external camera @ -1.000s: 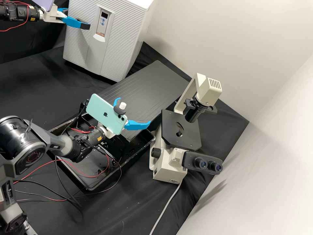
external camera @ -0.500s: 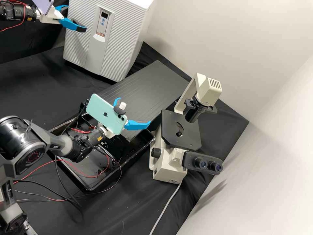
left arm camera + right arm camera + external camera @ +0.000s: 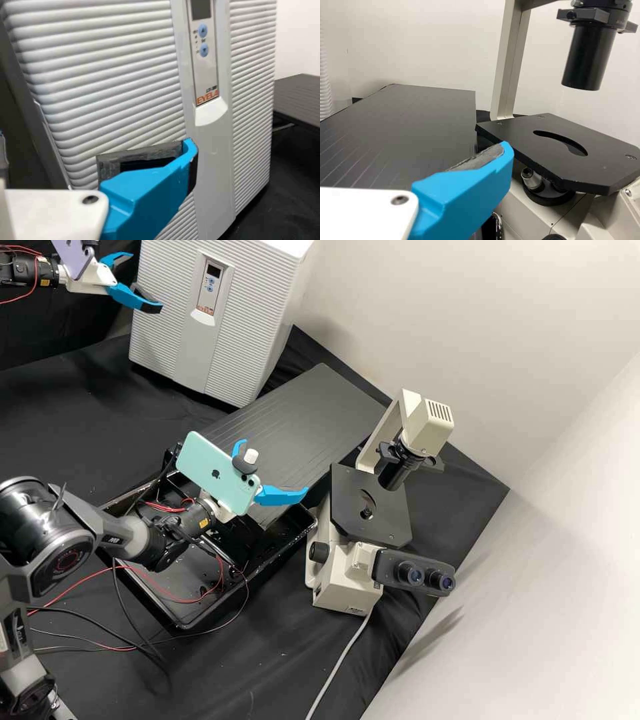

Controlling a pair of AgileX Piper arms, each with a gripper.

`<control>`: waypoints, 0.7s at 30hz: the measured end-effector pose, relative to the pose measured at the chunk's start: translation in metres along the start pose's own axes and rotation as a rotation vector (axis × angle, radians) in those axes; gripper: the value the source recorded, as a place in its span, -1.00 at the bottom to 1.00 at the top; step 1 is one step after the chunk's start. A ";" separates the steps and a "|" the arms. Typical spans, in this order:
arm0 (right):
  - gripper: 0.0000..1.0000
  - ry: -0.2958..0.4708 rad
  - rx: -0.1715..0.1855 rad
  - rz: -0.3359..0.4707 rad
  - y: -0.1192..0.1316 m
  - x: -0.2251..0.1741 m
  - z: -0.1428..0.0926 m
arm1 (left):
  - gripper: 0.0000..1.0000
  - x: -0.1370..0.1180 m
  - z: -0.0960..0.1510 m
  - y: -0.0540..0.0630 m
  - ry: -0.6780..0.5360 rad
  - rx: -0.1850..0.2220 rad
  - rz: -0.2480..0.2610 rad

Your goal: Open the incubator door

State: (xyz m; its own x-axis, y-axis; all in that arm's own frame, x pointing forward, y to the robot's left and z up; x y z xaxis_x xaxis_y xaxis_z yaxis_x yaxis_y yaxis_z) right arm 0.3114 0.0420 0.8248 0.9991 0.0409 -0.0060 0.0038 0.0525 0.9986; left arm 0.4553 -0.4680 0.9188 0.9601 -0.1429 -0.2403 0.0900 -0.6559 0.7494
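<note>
At the upper left of the high view, my left gripper (image 3: 145, 281) stands open beside the left part of the incubator (image 3: 257, 320). Its ribbed front door (image 3: 160, 327) looks closed, with a control panel and a pale recess (image 3: 203, 318) on the middle strip. In the left wrist view my left gripper (image 3: 145, 180) is in front of the door's ribs (image 3: 110, 90), below the recess (image 3: 212, 111). My right gripper (image 3: 275, 467) is open and empty between black tray and microscope; in the right wrist view one blue finger of the right gripper (image 3: 470, 192) shows near the microscope stage.
A microscope (image 3: 347, 567) stands right of centre, its black stage (image 3: 370, 507) near the right gripper. A dark flat board (image 3: 313, 413) lies between it and the incubator. Loose wires cross the black tray (image 3: 183, 623) beneath the right arm.
In the high view, the left gripper has moved left and slightly down, away from the control panel, and has tilted. The right arm has kept still; the incubator looks unchanged.
</note>
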 end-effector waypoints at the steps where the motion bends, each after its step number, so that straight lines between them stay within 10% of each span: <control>1: 1.00 0.000 0.000 0.000 0.000 0.000 0.000 | 1.00 -0.001 -0.001 0.000 -0.013 0.002 0.013; 12: 1.00 0.000 0.000 0.000 0.000 0.000 0.000 | 1.00 -0.023 -0.021 0.015 -0.133 0.059 0.178; 21: 1.00 0.000 0.000 0.000 0.000 0.000 0.000 | 1.00 -0.026 -0.016 0.002 -0.218 0.071 0.221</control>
State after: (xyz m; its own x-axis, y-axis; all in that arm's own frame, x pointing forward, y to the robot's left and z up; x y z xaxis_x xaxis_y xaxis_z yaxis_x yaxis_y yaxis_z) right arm 0.3114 0.0420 0.8248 0.9991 0.0409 -0.0060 0.0038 0.0525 0.9986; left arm 0.4349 -0.4538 0.9364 0.8745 -0.4380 -0.2084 -0.1407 -0.6403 0.7551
